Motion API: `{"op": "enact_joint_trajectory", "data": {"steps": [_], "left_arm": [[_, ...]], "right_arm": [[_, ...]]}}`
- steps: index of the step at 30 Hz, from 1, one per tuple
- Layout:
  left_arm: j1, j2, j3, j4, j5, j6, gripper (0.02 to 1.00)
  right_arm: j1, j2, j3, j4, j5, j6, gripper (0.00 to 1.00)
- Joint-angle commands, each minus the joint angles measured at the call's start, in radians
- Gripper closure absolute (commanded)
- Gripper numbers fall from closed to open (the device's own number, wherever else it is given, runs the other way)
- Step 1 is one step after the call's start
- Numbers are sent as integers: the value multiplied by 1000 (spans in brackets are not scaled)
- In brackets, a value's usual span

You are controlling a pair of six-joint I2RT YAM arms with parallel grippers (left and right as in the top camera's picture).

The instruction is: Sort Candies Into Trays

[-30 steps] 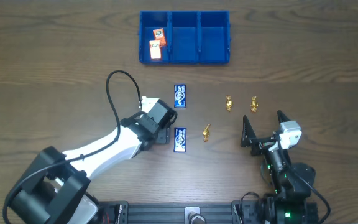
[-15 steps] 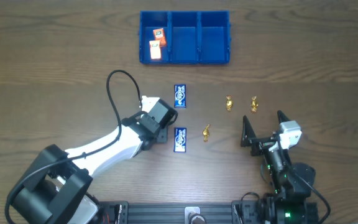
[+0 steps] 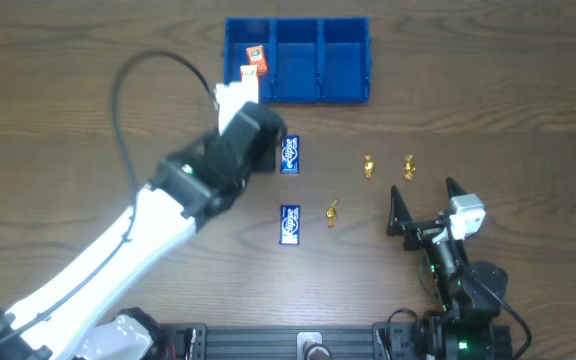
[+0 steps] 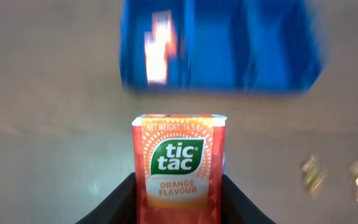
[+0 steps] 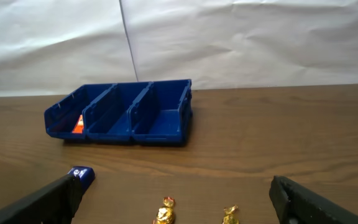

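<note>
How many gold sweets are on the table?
3. First sweet and second sweet lie side by side right of the upper packet; third sweet lies just right of the lower packet. The arm may hide more.

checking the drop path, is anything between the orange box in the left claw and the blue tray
nothing visible does: only bare table lies between the orange box and the blue tray, whose left bin already holds two such boxes

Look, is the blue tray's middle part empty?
Empty: the middle compartment of the blue tray shows bare floor; the orange candy boxes lie in the one beside it.
</note>
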Motion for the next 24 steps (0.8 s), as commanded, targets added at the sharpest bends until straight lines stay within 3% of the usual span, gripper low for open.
{"op": "enact_joint_trajectory", "data": {"steps": [1, 9, 24], "left_arm": [[91, 134, 319, -33, -72, 157, 735], [251, 480, 561, -34, 138, 178, 735], [308, 708, 561, 59, 226, 188, 715]], "right_arm": [[-3, -6, -3, -3, 2, 6, 1], [-3, -6, -3, -3, 2, 7, 1], [-3, -6, -3, -3, 2, 7, 1]]}}
